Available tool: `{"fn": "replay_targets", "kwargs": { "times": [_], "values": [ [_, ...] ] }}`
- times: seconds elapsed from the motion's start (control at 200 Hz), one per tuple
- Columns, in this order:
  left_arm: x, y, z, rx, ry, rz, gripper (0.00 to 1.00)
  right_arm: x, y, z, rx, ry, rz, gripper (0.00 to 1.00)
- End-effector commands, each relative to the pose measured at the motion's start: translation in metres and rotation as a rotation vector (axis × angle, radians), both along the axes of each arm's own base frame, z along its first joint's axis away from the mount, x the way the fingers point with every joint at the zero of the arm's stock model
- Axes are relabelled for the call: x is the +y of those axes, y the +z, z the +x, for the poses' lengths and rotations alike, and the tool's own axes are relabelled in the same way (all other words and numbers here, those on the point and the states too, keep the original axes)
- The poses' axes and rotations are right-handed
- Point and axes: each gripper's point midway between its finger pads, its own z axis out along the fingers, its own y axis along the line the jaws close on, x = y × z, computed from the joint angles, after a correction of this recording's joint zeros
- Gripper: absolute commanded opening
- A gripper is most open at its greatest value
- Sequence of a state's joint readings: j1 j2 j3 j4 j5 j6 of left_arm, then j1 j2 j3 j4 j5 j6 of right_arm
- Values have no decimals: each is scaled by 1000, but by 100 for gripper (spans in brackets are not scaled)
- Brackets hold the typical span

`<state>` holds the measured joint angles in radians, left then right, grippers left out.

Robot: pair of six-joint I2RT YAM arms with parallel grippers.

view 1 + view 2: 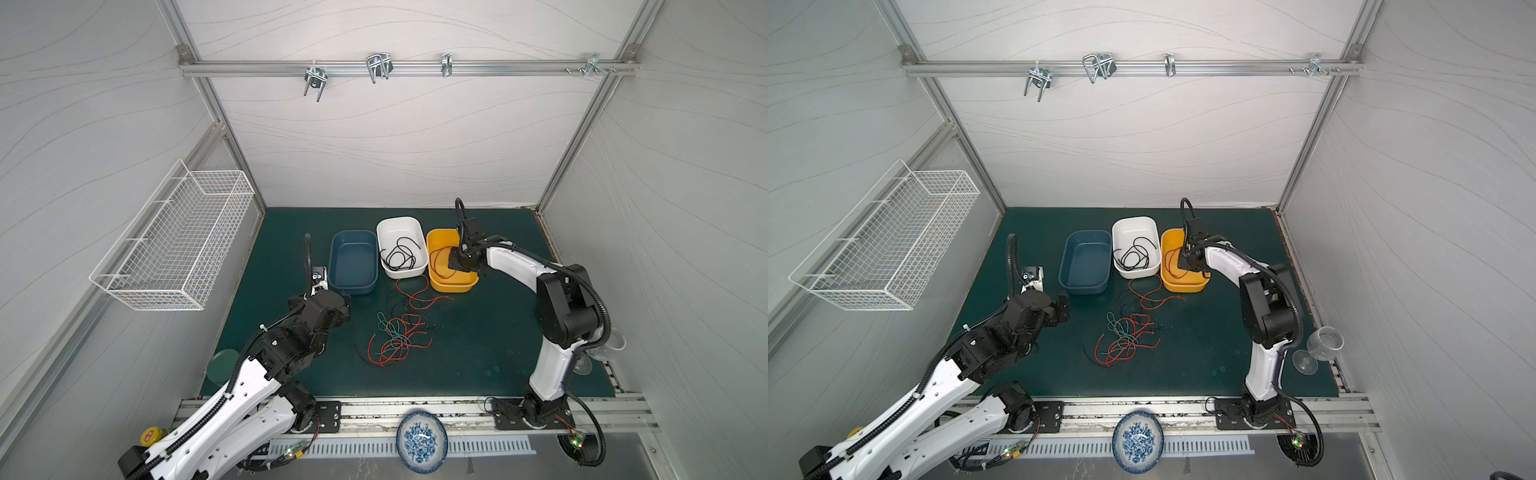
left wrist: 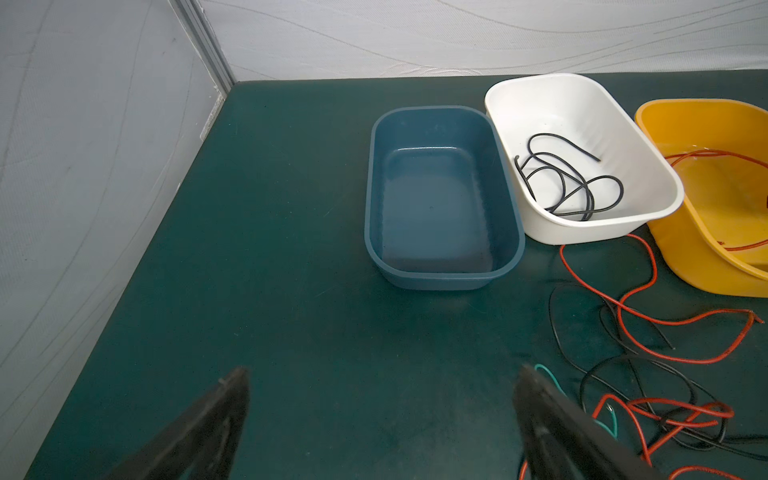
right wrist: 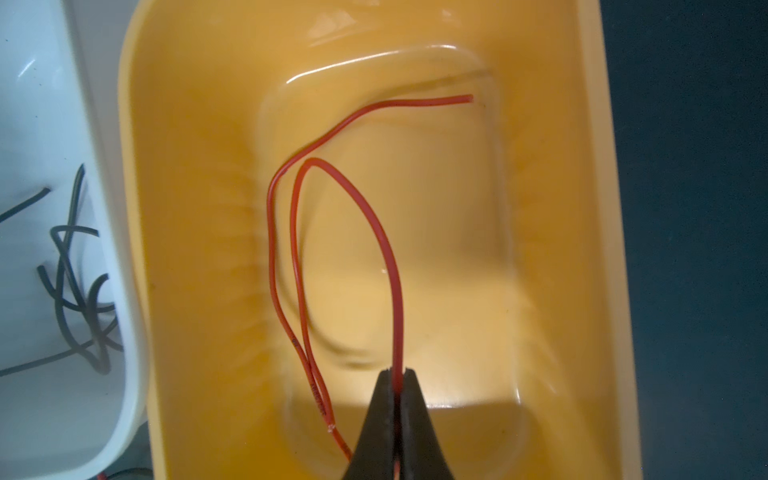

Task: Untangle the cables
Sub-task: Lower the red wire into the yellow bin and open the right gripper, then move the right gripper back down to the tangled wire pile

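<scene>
Three tubs are lined up at the far middle of a dark green tabletop [image 1: 478, 353]: a blue tub [image 2: 440, 109] on the left, a white tub [image 2: 582, 232] in the middle and a yellow tub [image 3: 187, 208] on the right. A black cable [image 2: 569, 183] is coiled inside the white tub. The jaws of the right arm [image 3: 397, 374] are lowered into the yellow tub and are pressed together on a red cable [image 3: 395, 274], which is looped across that tub's floor. The jaws of the left arm [image 2: 382, 374] are spread wide apart above the tabletop, near and left of the blue tub, with nothing between them. A tangle of cables [image 1: 395, 340] in red, black and teal is spread over the middle of the tabletop. A loose red cable [image 2: 665, 323] is snaked between that tangle and the tubs, with thin black strands beside it.
</scene>
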<state>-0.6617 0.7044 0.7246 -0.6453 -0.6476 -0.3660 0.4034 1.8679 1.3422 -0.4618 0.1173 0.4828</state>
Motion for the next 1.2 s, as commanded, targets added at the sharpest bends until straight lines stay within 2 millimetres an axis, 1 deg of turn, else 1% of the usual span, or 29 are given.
{"fn": "replay_targets", "kwargs": {
  "times": [0.0, 0.16, 0.235, 0.36, 0.55, 0.66, 0.83, 0.965, 1.025, 1.085, 1.195],
  "values": [
    [-2, 8, 5, -35, 2, -21, 100, -7, -12, -5, 55, -24, -3, 0],
    [-3, 8, 5, -35, 0, -20, 100, -10, -12, -6, 67, -36, 7, 11],
    [-3, 9, 4, -36, 0, -23, 100, -9, -8, -7, 60, -35, 11, 13],
    [-3, 8, 4, -35, -1, -20, 100, -9, 4, -7, 39, -35, 23, 16],
    [-3, 8, 5, -34, -3, -22, 100, -9, 28, -9, -6, -34, 47, 20],
    [-3, 8, 4, -32, -3, -21, 100, -10, 38, -11, -24, -35, 56, 24],
    [-3, 8, 4, -33, -4, -22, 100, -10, 51, -17, -44, -33, 81, 26],
    [-4, 8, 4, -33, -5, -24, 100, 0, 64, -28, -61, -3, 143, 31],
    [-4, 8, 4, -32, -6, -25, 100, 7, 69, -36, -71, 24, 171, 34],
    [-4, 8, 4, -33, -6, -26, 100, 16, 73, -47, -80, 58, 197, 37],
    [-4, 8, 4, -33, -10, -29, 100, 41, 79, -72, -81, 159, 269, 39]
  ]
}}
